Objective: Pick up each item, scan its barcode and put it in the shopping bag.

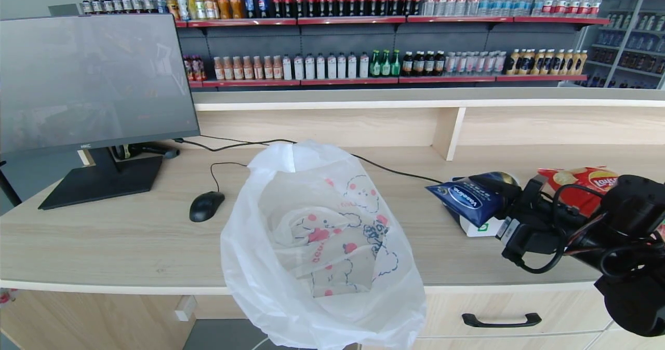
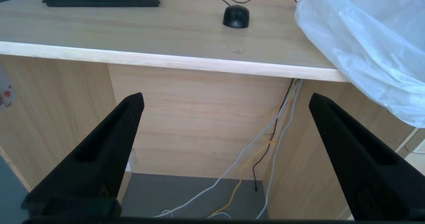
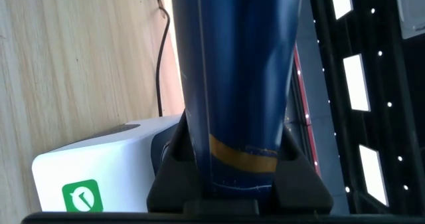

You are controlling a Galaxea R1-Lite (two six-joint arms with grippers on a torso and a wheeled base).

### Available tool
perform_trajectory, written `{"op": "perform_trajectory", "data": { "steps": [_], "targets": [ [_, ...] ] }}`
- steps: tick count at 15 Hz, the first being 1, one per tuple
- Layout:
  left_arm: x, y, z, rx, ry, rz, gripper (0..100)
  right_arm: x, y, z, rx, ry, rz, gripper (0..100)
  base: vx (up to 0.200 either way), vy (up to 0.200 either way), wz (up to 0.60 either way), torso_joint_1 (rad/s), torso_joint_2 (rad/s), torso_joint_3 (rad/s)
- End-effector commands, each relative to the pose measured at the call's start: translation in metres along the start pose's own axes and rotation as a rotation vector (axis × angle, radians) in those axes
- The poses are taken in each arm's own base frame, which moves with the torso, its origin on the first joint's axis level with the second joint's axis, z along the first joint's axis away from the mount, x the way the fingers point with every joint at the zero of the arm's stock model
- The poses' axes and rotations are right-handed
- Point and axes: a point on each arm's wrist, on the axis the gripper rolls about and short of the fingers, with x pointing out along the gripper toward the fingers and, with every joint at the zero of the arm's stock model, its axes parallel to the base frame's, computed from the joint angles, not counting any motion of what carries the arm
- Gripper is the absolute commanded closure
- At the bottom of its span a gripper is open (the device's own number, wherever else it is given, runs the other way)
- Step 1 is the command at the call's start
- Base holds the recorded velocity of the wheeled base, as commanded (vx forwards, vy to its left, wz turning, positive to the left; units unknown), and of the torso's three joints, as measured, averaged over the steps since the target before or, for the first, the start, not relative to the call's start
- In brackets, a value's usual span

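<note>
My right gripper (image 1: 503, 194) is shut on a dark blue tube (image 1: 467, 199), holding it tilted just above a white barcode scanner (image 1: 480, 228) on the counter's right side. In the right wrist view the blue tube (image 3: 236, 78) runs between my fingers, with the white scanner (image 3: 99, 174) right beside it. A white plastic shopping bag (image 1: 317, 246) with a cartoon print stands open at the counter's front middle, left of the tube. A red chip bag (image 1: 584, 184) lies behind my right arm. My left gripper (image 2: 222, 157) is held open in front of the counter's front edge, holding nothing.
A monitor (image 1: 93, 80) on its stand occupies the counter's left, with a black mouse (image 1: 206, 206) and cable between it and the bag. A raised wooden ledge (image 1: 415, 106) runs along the back. Drink shelves stand behind. A drawer handle (image 1: 501, 320) sits below the right front edge.
</note>
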Motion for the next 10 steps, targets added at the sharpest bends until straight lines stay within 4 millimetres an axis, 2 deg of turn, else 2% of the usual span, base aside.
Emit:
{"op": "perform_trajectory", "data": {
  "steps": [1,6,10],
  "targets": [
    [0.000,0.000,0.000,-0.001,0.000,0.001,0,-0.001,0.000,0.001,0.003,-0.001,0.001,100,0.000,0.000,0.00,0.000,0.00,0.000],
    [0.000,0.000,0.000,0.002,0.000,-0.001,0,-0.002,-0.007,0.003,0.014,-0.007,-0.021,100,0.000,0.000,0.00,0.000,0.00,0.000],
    [0.000,0.000,0.000,0.002,0.000,0.001,0,-0.007,-0.035,0.027,0.138,-0.066,-0.098,100,0.000,0.000,0.00,0.000,0.00,0.000]
  ]
}}
